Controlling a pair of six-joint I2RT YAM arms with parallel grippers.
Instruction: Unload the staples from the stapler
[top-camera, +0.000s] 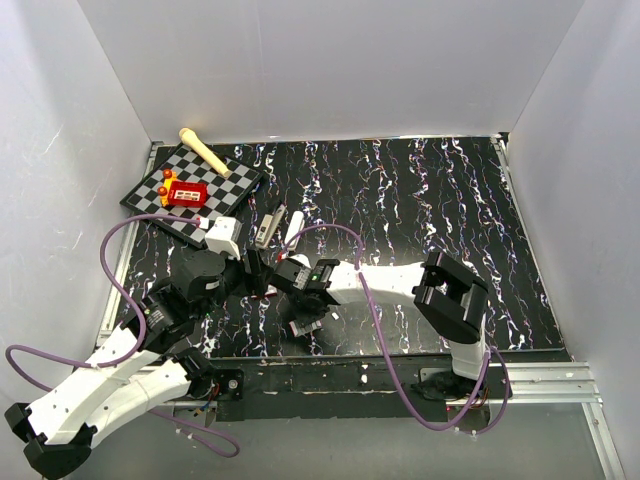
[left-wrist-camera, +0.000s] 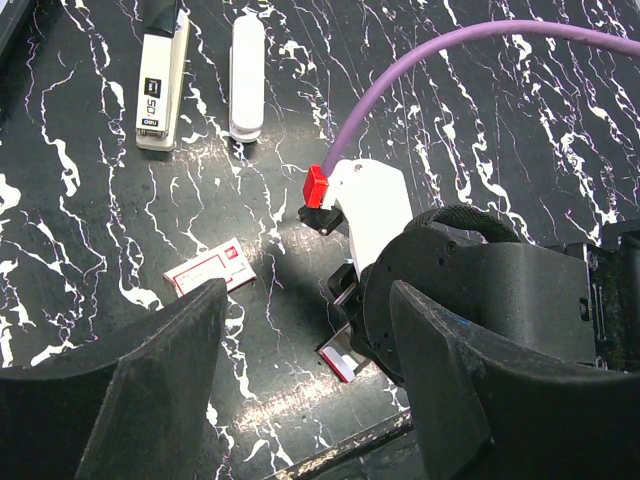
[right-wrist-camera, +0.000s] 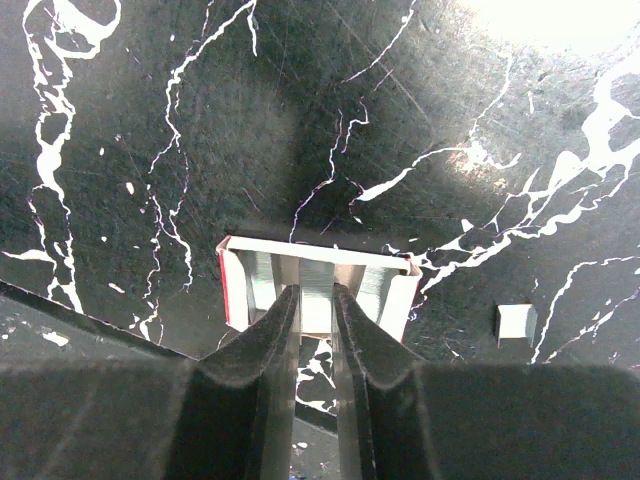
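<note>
Right now the right pincer (right-wrist-camera: 314, 300) is down near the front edge of the tabletop (top-camera: 420, 200). Its fingers are drawn almost together and slightly open around a short silvery strip of staples (right-wrist-camera: 316, 280). That strip sits in an open white tray (right-wrist-camera: 235, 290) with red sides, and more silvery rows show on either side of it. A loose silvery scrap (right-wrist-camera: 515, 322) lies on the tabletop just right of the tray in the right wrist view. The left pincer (left-wrist-camera: 305, 300) hangs above the tabletop close by, its fingers spread wide apart and pointing toward the right arm's wrist. The stapler (left-wrist-camera: 160, 85) lies flat farther back, apart from both pincers, with a white stick (left-wrist-camera: 247, 75) lying parallel just beside it. A small red-and-white box (left-wrist-camera: 207, 270) rests on the tabletop between the stapler and the tray. Over in the far left corner a chessboard (top-camera: 230, 185) carries a red thing, and a pale mallet (top-camera: 205, 150) lies across its back edge.
</note>
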